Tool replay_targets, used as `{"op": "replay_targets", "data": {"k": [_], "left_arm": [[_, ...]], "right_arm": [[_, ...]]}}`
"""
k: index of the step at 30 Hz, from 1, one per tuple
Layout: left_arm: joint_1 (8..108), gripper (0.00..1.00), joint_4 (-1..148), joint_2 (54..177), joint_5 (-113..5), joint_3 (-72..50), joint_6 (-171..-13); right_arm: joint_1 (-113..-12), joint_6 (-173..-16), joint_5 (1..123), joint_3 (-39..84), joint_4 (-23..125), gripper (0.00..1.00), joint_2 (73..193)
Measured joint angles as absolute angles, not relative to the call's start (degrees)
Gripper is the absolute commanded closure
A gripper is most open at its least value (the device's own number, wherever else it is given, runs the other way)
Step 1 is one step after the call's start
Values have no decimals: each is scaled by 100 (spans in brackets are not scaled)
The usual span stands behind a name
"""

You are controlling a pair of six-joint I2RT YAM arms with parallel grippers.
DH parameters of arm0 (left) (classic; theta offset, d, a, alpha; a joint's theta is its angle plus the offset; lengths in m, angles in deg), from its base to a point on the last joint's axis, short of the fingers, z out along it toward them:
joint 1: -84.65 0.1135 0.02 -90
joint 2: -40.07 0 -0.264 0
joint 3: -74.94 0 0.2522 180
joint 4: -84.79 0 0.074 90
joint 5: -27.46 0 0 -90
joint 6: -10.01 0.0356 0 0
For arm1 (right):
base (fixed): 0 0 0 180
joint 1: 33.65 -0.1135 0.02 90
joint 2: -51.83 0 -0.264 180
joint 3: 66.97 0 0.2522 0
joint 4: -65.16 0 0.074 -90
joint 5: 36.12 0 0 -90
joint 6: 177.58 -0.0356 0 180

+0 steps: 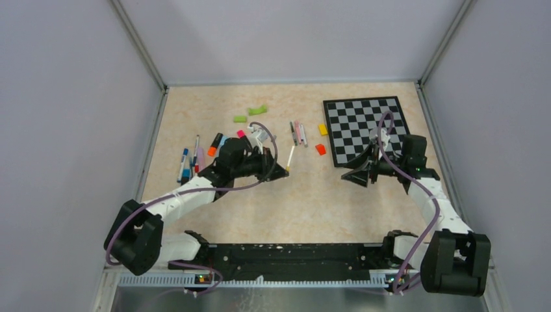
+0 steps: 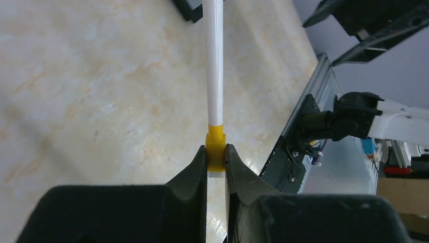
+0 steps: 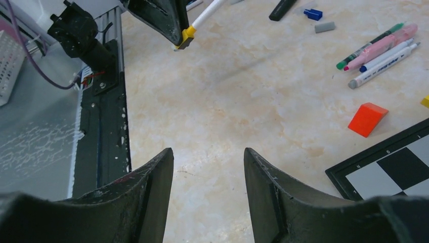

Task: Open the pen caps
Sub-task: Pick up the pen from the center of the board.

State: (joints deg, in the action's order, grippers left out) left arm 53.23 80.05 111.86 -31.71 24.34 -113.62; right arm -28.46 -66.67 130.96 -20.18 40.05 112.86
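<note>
My left gripper [image 2: 216, 152] is shut on the yellow cap [image 2: 216, 144] at one end of a thin white pen [image 2: 213, 66], held well above the table; the barrel points away from the fingers. From above, that pen [image 1: 290, 158] sticks out of the left gripper [image 1: 286, 171] near the table's middle. My right gripper [image 3: 208, 152] stands open and empty over bare table, facing the yellow cap [image 3: 187, 36]. From above, the right gripper [image 1: 359, 177] sits at the chessboard's near left corner. More pens [image 3: 379, 48] lie in a bunch; a loose blue cap [image 3: 312, 14] and grey cap [image 3: 324, 27] lie nearby.
A chessboard [image 1: 367, 130] covers the back right. An orange block [image 1: 320, 149] and a yellow block [image 1: 322, 129] lie to its left. Green curved pieces [image 1: 258, 110] lie at the back. Several pens [image 1: 188, 159] lie by the left wall. A metal rail [image 3: 101, 101] runs along the near edge.
</note>
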Motion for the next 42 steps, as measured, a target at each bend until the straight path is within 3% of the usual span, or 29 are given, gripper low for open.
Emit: {"op": "replay_targets", "data": {"k": [7,14,22,33,37,38,42], "left_arm": [[4663,100,8925,11435,-2909,2259,-10972],[4125,100,9152,11522,-3269,2061,-10599],[3789,100,9310,11595,-3669,1999,-10439],[3537,100,9504,11800,-3864,1927,-10435],[3496,100,9550,11824,-3927,1925,-10465],[3469,98,9555,11824,-3954,1925,-10494],[3465,58,9585,11820,-3967,1925,-10557]], "right_arm": [[-3392,-6401,13019,-601,2785,47,11743],[-4116,-8287,12586,-175,3200,40,11931],[-4383,-9946,12363,-190,3981,42,12180],[-4752,-10591,12145,-411,4534,63,12329],[-4822,-10617,12042,-415,4575,80,12353],[-4861,-10621,11942,-415,4584,100,12386],[-4863,-10560,11867,-415,4608,100,12394]]}}
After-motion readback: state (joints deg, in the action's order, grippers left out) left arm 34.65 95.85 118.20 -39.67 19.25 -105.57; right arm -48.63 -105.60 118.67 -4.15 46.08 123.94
